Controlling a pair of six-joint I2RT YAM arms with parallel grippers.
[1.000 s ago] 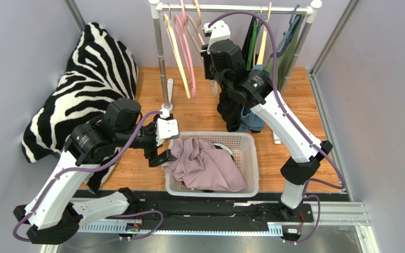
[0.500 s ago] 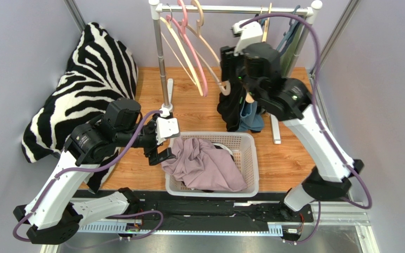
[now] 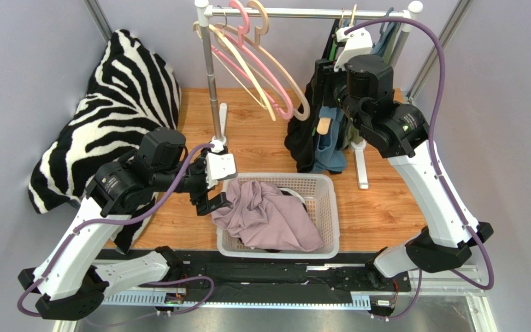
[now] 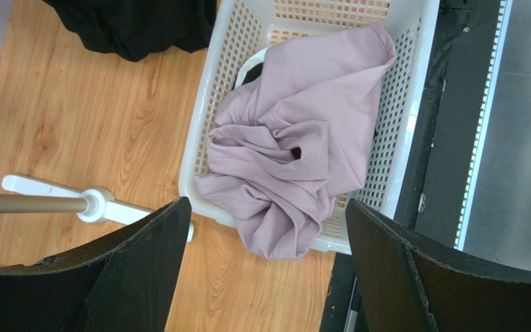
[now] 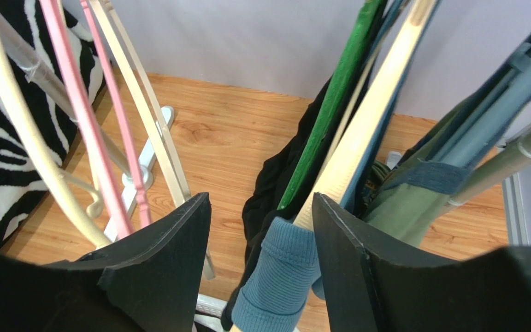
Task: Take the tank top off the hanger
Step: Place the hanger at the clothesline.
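Note:
A blue ribbed tank top hangs on a light wooden hanger at the right end of the rail. From above, the tank top shows below the arm. My right gripper is open, and the blue strap and the hanger's arm lie between its fingers with a gap on only one side. That gripper sits high among the hung clothes. My left gripper is open wide and empty, hovering over the left rim of the white basket.
A black garment on a green hanger and an olive garment hang beside the tank top. Empty pink and cream hangers hang left. A mauve garment fills the basket. A zebra cushion lies left.
My right arm has swung right from the empty hangers to the clothed ones and its jaws have opened. The empty hangers have swung out. The left arm is unchanged.

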